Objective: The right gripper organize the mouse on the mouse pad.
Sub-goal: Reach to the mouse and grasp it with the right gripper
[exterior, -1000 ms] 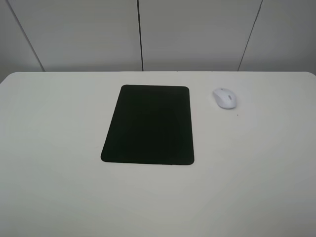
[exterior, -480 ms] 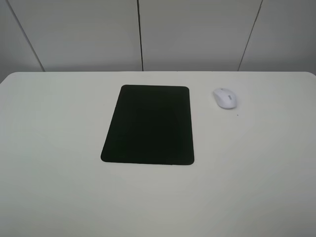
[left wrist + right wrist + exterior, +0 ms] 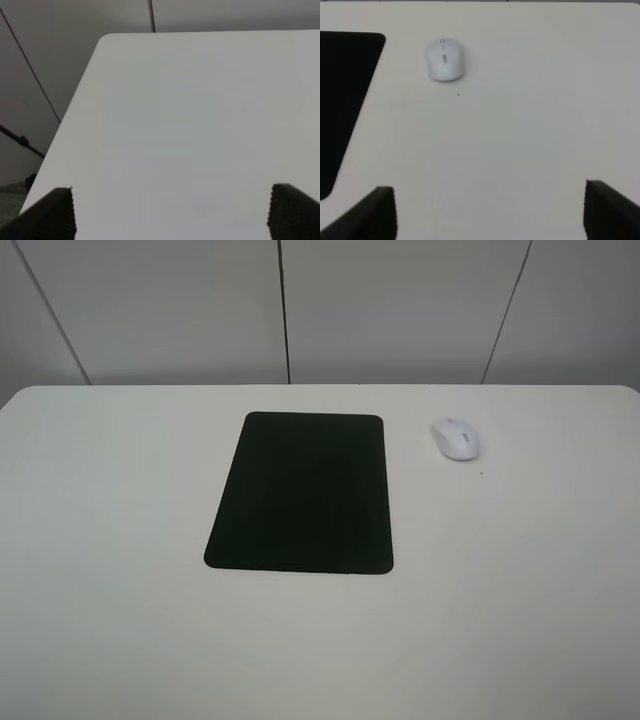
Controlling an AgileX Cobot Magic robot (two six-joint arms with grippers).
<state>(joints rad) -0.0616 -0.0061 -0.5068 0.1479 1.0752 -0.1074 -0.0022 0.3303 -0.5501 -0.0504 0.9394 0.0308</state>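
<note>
Seen from the high camera: a small white mouse (image 3: 456, 439) lying on the pale counter (image 3: 120, 540), to the right of the black mouse pad (image 3: 300, 492) and level with its far right corner. Sits near the pad but apart from it, with a strip of bare counter between the two. Points its scroll-wheel end toward the far edge of the counter, slightly angled. Has a tiny dark speck (image 3: 481, 474) on the counter just beside it, on the near side.

On the pad: nothing but flat matte black with rounded corners, set roughly in the middle of the counter.

In the right wrist view: the right gripper (image 3: 490, 212) above bare counter, jaws released and spread wide, holding nothing. Shows the mouse (image 3: 445, 59) well ahead of the fingertips, untouched, with the pad's corner (image 3: 340, 100) off to one side.

In the left wrist view: the left gripper (image 3: 172, 212) likewise with jaws released and wide apart, over bare counter near a rounded corner
</note>
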